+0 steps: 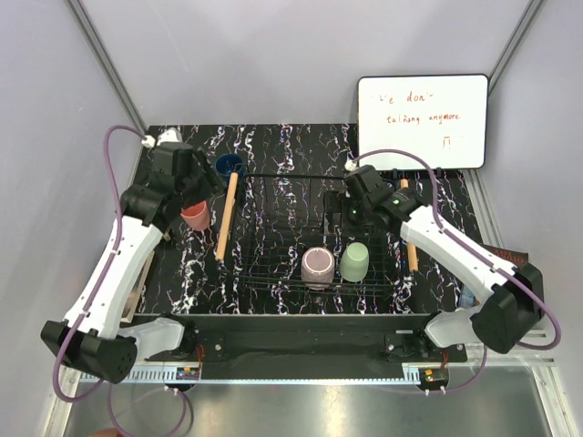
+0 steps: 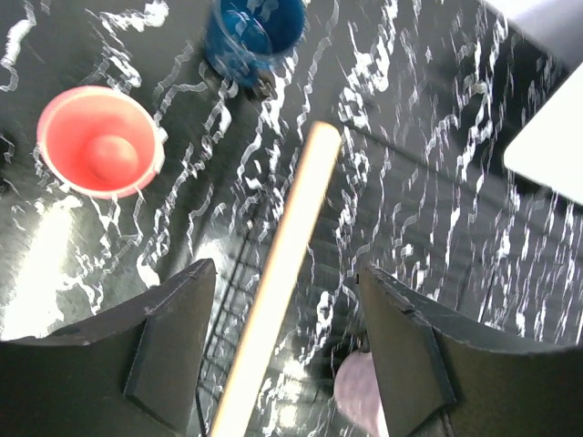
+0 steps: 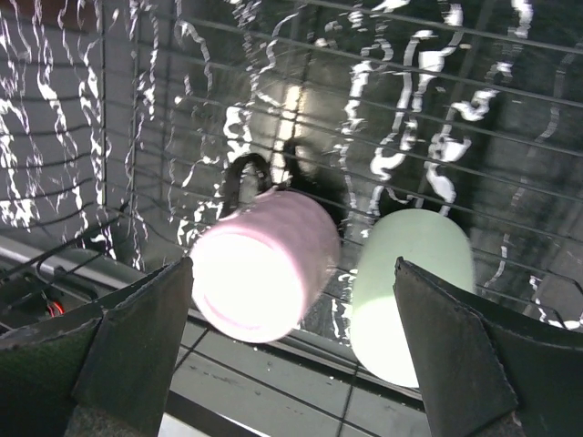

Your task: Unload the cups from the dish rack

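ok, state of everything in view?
pink cup: upright on table, outside dish rack
dark blue cup: upright on table, outside dish rack
mauve cup: in dish rack, base up
mint green cup: in dish rack, base up
left end effector: open, empty
right end effector: open, empty

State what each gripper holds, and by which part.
Nothing is held. The left gripper and the right gripper are both open and empty.
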You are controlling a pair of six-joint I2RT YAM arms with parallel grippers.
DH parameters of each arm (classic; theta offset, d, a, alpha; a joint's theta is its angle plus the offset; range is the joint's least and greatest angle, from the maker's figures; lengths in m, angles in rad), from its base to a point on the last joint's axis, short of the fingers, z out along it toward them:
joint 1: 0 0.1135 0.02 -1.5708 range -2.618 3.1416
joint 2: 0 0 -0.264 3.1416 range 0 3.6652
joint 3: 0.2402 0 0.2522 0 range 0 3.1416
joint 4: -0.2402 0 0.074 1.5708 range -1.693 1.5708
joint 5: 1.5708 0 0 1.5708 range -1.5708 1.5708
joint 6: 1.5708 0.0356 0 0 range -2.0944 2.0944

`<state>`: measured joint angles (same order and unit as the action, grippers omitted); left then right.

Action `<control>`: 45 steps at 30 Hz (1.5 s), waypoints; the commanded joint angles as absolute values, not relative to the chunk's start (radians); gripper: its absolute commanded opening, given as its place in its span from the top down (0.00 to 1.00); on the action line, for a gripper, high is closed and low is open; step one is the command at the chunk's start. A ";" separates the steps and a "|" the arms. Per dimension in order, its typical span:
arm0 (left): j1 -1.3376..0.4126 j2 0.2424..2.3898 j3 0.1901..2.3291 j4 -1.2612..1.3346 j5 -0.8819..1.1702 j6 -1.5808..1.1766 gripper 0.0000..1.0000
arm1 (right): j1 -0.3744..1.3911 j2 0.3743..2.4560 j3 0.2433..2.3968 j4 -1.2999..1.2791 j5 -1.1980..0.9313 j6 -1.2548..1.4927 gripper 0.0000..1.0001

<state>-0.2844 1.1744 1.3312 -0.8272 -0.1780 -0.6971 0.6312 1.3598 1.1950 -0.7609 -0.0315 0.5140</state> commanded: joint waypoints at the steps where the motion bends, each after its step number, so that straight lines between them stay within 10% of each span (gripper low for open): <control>1: -0.377 1.128 1.273 -0.798 -0.265 -0.686 0.32 | 0.699 1.419 1.305 -0.798 -0.006 0.479 0.02; 45: -0.471 1.104 1.138 -0.778 -0.275 -0.670 0.30 | 0.897 1.713 1.232 -0.824 -0.006 0.497 0.01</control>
<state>-0.4671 1.1034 1.1511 -0.8169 -0.2665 -0.6849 0.8700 1.6444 1.2625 -0.8001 -0.0284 0.4908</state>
